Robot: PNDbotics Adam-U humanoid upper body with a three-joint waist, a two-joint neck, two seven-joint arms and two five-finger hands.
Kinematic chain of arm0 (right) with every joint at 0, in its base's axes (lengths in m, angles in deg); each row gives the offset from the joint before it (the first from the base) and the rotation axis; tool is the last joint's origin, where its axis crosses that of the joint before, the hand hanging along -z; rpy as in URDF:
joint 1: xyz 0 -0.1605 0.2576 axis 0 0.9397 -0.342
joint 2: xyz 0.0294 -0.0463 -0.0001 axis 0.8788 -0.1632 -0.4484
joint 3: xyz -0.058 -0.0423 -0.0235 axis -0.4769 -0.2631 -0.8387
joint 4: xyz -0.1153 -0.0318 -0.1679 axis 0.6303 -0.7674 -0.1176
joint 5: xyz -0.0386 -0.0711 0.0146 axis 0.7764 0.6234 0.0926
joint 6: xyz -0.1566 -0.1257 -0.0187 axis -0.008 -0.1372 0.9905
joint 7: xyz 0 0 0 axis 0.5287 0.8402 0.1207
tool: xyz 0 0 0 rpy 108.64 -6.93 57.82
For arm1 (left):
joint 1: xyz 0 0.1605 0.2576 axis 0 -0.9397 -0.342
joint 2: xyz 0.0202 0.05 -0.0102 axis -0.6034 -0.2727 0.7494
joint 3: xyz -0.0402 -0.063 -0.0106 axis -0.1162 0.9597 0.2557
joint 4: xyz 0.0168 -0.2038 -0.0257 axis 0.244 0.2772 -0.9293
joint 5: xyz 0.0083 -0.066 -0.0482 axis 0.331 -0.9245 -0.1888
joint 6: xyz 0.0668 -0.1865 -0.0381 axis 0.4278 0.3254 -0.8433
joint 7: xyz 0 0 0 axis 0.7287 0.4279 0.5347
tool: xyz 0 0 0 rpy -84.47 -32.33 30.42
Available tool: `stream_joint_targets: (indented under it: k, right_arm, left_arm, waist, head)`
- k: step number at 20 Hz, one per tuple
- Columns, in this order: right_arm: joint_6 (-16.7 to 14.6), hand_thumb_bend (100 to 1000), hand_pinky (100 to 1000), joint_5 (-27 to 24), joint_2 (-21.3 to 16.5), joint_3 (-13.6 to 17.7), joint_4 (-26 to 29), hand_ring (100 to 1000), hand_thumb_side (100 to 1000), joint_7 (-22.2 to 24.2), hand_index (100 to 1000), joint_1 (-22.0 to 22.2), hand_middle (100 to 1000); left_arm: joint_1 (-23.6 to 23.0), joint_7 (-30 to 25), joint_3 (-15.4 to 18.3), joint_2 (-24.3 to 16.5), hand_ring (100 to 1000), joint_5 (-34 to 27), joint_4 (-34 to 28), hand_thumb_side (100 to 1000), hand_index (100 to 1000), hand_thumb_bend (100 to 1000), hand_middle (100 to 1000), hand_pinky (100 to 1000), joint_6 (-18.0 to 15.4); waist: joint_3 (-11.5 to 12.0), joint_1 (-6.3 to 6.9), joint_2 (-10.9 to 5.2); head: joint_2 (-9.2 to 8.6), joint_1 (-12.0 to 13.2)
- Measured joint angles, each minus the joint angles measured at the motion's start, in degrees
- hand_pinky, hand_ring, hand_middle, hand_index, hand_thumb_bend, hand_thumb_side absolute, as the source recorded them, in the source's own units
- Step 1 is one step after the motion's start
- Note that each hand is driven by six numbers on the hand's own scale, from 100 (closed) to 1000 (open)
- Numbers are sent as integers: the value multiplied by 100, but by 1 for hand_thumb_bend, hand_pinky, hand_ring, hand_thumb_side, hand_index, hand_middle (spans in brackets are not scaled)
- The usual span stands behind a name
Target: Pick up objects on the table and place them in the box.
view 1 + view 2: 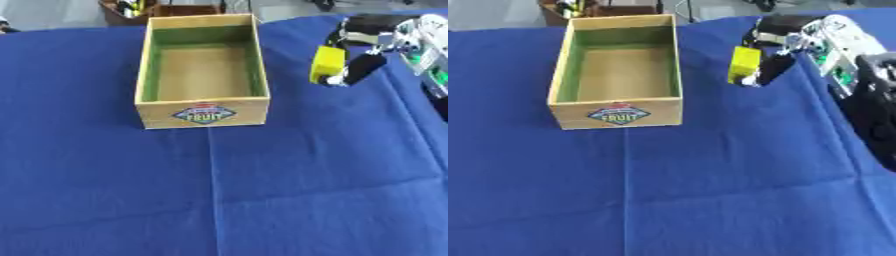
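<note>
One yellow block [327, 64] is pinched in the right hand [363, 60], held above the blue cloth [262, 190] just right of the wooden box [203, 107], which looks empty. Risk: the block clips the box's right wall on the way over, or slips since the pinch looks shallow. Arm enters from upper right, fingers pointing down-left. Left hand not visible.

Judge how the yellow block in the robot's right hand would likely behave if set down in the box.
The yellow block looks boxy and flat-sided, so it probably won't roll. It keeps its shape in the right hand, suggesting stiffness. The box floor looks flat, so it should rest.
</note>
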Motion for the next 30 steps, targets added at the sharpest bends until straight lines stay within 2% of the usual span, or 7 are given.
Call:
stream_joint_targets:
  k: [8, 15, 20, 30]
  right_arm:
    - [157, 100, 669, -226, 9, 2, 263, 663, 604, -315, 439, -526, 297]
    - [131, 100, 666, -196, 253, -120, 266, 660, 606, -370, 433, -857, 292]
    - [133, 100, 664, -40, 728, -172, 127, 660, 600, -363, 434, -1158, 293]
    - [-16, 100, 665, 761, 1420, -289, -358, 666, 599, -518, 441, -1109, 303]
  left_arm:
    - [0, -5, -2, -1, 639, 0, 0, 1000, 684, 148, 574, 420, 4]
    - [2, -15, -35, -2, 640, -7, 0, 1000, 683, 151, 574, 422, 10]
    - [21, -43, -37, -2, 640, -10, 0, 1000, 683, 153, 574, 422, -2]
    - [103, -60, -52, 0, 640, -27, 0, 1000, 683, 157, 574, 424, -38]
  waist:
    - [51, -67, -31]
    - [123, -104, -50]
    - [193, -148, -50]
    - [299, -150, 16]
  head:
    - [0, 4]
    - [2, -12]
    - [7, -31]
    - [5, -77]
